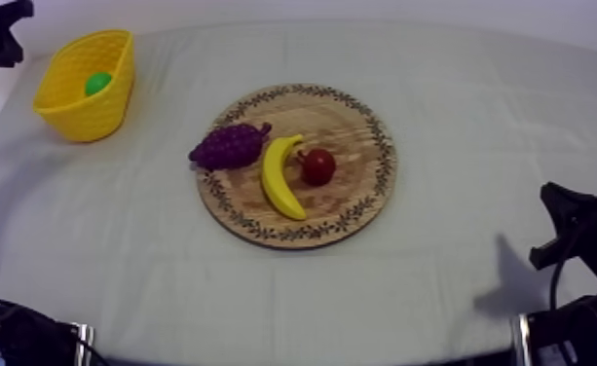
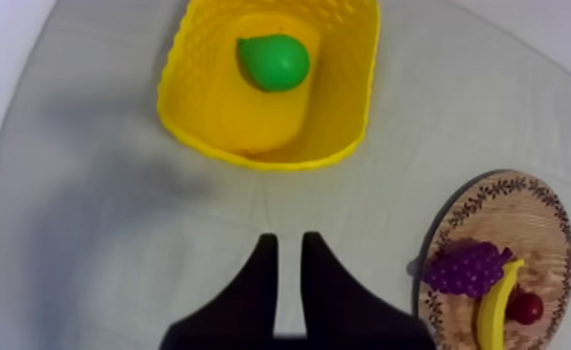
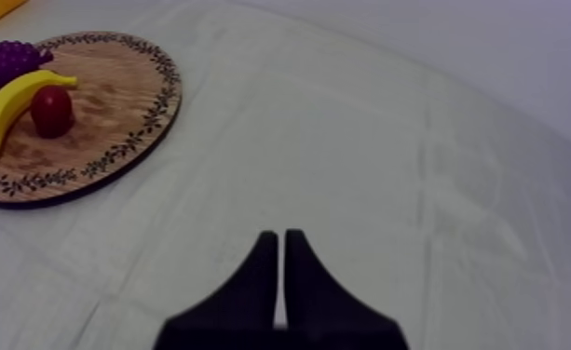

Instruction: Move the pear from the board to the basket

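Well inside yellow basket (image 2: pixel 363 84), pear (image 2: pixel 272 61).

The left pincer (image 2: pixel 290 244) stands slightly parted and empty, the right pincer (image 3: pixel 281 240) pressed together in a narrow wedge.

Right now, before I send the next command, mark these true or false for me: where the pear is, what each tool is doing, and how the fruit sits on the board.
1. The pear lies inside the yellow basket. True.
2. The left tool is shut on the pear. False: its fingers are apart with nothing between them, over the cloth just short of the basket.
3. On the wooden board, the banana lies between the grapes and the small red fruit. True.
4. The right tool is open. False: its fingers lie together, shut on nothing.
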